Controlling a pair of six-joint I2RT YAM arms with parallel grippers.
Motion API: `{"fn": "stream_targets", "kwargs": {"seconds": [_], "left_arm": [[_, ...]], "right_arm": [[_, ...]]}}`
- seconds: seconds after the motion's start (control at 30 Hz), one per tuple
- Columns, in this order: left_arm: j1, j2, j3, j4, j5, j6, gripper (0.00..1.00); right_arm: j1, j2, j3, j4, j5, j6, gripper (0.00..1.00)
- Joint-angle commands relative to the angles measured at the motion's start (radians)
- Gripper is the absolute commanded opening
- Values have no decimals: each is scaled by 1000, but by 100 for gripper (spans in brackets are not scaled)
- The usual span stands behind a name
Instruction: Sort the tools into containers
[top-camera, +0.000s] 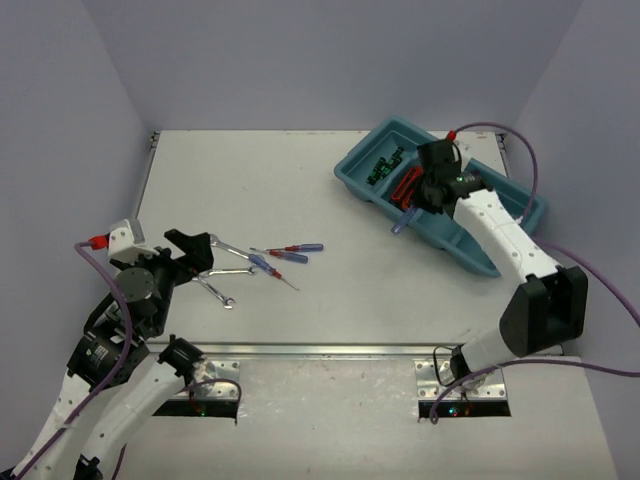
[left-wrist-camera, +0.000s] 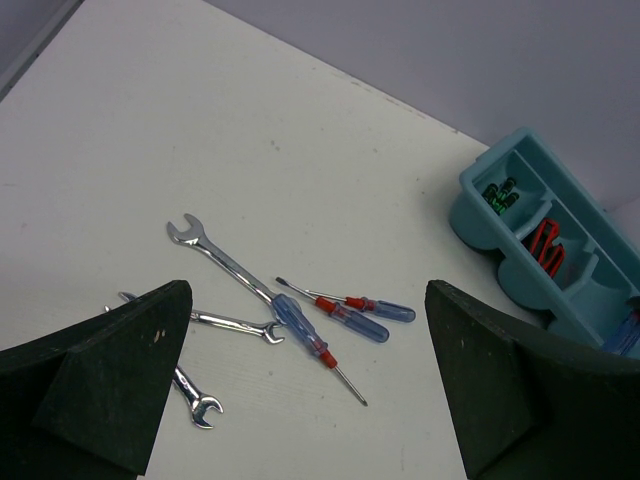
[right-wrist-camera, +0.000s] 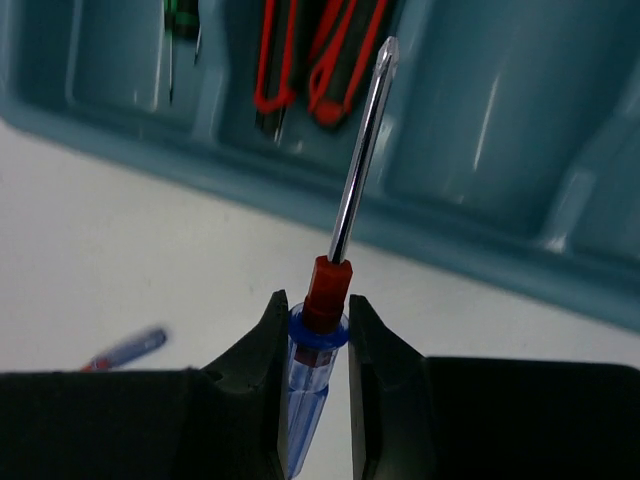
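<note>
Closest to me, the left gripper (top-camera: 198, 252) hangs with its jaws wide apart and nothing between them, high above the loose pile. Under it on the table (top-camera: 330, 310) lie three silver wrenches (left-wrist-camera: 225, 262) and three blue-and-red screwdrivers (left-wrist-camera: 365, 325), some crossing each other, none of them sorted yet.

Further back, the right gripper (right-wrist-camera: 315, 320) has its jaws clamped on the handle of a fourth blue-and-red screwdriver (right-wrist-camera: 355, 150). It is held above the near rim of the teal tray (top-camera: 350, 168), with its tip reaching over the third compartment (right-wrist-camera: 480, 130).

In the tray, the end compartment holds the black-and-green screwdrivers (top-camera: 383, 165) and the next holds the red-and-black utility knives (top-camera: 405, 185). The third looks bare (the fourth is mostly hidden by the arm, so I cannot tell). I'd call the job roughly half done: two kinds are put away, and two are mostly on the table.
</note>
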Motion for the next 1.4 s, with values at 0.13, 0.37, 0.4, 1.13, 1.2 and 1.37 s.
{"fn": "stream_targets", "kwargs": {"seconds": [0.13, 0.37, 0.4, 1.13, 1.2, 1.37], "left_arm": [[1, 9, -1, 39, 0, 14, 100], [-3, 18, 1, 42, 9, 19, 100], [-4, 20, -1, 40, 10, 20, 100], [-4, 37, 3, 33, -6, 15, 100], [-3, 35, 3, 33, -6, 14, 100], [-3, 33, 4, 33, -8, 14, 100]], "right_arm": [[-240, 260, 274, -81, 181, -187, 0], [-303, 406, 319, -55, 222, -244, 10], [-303, 418, 322, -55, 221, -245, 15], [285, 198, 114, 266, -519, -632, 72], [376, 277, 156, 245, -492, -705, 67], [543, 443, 268, 213, -372, -736, 55]]}}
